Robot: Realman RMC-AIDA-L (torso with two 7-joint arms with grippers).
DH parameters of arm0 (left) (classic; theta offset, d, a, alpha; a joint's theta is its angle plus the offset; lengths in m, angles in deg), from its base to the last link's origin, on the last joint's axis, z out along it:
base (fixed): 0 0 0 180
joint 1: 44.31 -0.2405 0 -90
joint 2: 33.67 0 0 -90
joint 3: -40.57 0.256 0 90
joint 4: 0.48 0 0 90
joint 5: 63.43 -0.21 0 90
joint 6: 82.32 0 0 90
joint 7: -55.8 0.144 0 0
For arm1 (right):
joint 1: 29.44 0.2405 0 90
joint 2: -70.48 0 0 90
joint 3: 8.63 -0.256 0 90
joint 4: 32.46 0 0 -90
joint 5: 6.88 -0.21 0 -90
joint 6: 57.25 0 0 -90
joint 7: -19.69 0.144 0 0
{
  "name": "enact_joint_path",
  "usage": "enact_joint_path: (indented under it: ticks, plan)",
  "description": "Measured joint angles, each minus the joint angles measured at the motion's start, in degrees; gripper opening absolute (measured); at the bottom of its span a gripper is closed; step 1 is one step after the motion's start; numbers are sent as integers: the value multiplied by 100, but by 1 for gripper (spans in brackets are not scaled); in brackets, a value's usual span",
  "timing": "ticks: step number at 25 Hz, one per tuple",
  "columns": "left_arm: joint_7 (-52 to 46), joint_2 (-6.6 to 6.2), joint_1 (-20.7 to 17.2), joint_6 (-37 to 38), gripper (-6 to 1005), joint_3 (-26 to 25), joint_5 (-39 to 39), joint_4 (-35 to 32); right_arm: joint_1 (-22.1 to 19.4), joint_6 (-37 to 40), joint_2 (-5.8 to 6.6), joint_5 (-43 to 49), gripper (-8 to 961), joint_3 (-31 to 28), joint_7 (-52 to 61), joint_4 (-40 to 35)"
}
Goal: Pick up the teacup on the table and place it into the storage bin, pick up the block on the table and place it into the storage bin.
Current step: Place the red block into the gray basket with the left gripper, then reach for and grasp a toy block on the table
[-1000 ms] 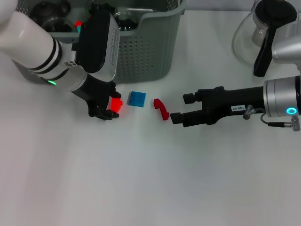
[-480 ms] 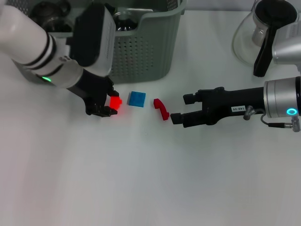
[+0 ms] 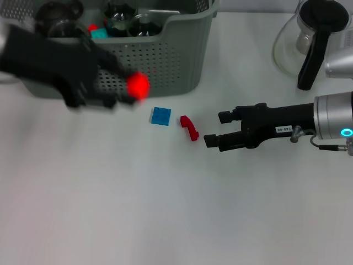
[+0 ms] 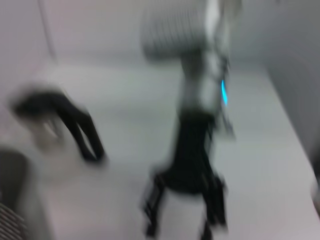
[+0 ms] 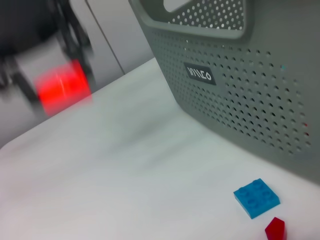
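While the left gripper (image 3: 118, 95) is pinching a bright red block (image 3: 137, 85) off the table, the storage bin (image 3: 165, 61) is sitting just behind it. The right gripper (image 3: 214, 130) is resting with its jaws apart, a dark red piece (image 3: 189, 127) just beside its fingertips and a blue block (image 3: 160, 116) past that.

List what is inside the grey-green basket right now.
Inside the basket, near the rim, sit dark glass cups and small red and teal pieces. Its wall hides anything lower down. The left gripper holds a red block outside, by that wall.
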Motion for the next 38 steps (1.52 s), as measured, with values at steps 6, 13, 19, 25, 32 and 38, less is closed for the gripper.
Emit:
enact_joint_path:
  ticks: [6,13,19,25,32,38]
  plan:
    - [-1244,-595,58,-1125,416,-351,694,144,30,43,20,0,906,27,-10,-36]
    - [-2019,-1023,515,-3391,425,405,-231,1408,68,69,31,8,905,69,-19,-47]
    - [-2098,-987,616,-4068,542,629,-500,1671,30,129,40,9,905,62,-19,-47]
    - [-1972,-955,611,-2251,757,663,24,937,-6,188,58,9,905,33,-14,-31]
    - [-963,-199,48,-41,927,1583,189,-666,-71,187,89,7,905,9,76,-4]
    - [-456,212,-537,-718,960,3221,-414,-1086,-88,238,138,3,904,-1,277,-6]
